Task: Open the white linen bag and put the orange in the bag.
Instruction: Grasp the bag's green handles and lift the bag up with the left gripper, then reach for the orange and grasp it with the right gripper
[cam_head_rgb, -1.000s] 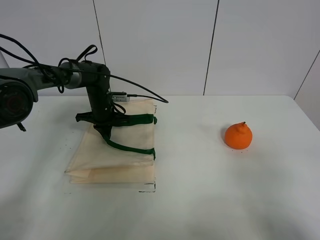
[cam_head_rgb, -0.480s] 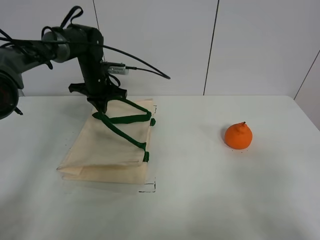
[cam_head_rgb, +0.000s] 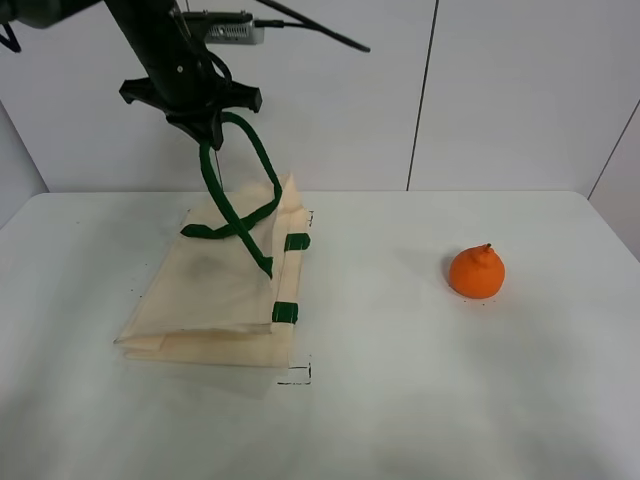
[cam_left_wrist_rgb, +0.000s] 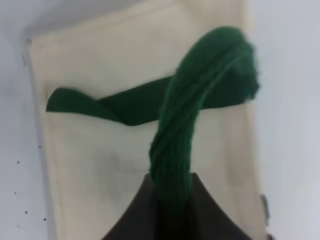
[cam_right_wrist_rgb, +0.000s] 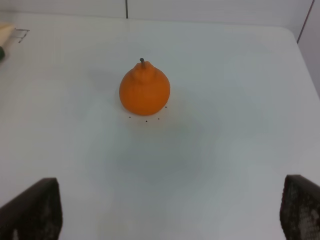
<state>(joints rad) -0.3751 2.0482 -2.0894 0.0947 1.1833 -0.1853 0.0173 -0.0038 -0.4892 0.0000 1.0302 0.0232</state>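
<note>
The white linen bag (cam_head_rgb: 215, 295) lies on the table at the left, its upper layer pulled up at the far side. My left gripper (cam_head_rgb: 207, 128) is high above it, shut on a dark green strap handle (cam_head_rgb: 235, 180) that hangs taut down to the bag. The left wrist view shows the twisted handle (cam_left_wrist_rgb: 195, 110) held between the jaws over the bag (cam_left_wrist_rgb: 100, 165). The orange (cam_head_rgb: 477, 271) sits on the table at the right, apart from the bag; it also shows in the right wrist view (cam_right_wrist_rgb: 144, 90). My right gripper (cam_right_wrist_rgb: 165, 212) is open, well back from the orange; it is out of the exterior view.
The white table (cam_head_rgb: 400, 400) ends at a grey panelled wall (cam_head_rgb: 500, 90) behind. Small black corner marks (cam_head_rgb: 300, 378) lie by the bag's near right corner. A second green handle and tabs (cam_head_rgb: 285, 312) lie on the bag.
My left gripper has risen steadily with the green handle, pulling it taut and lifting the bag's upper layer. The orange has not moved.
</note>
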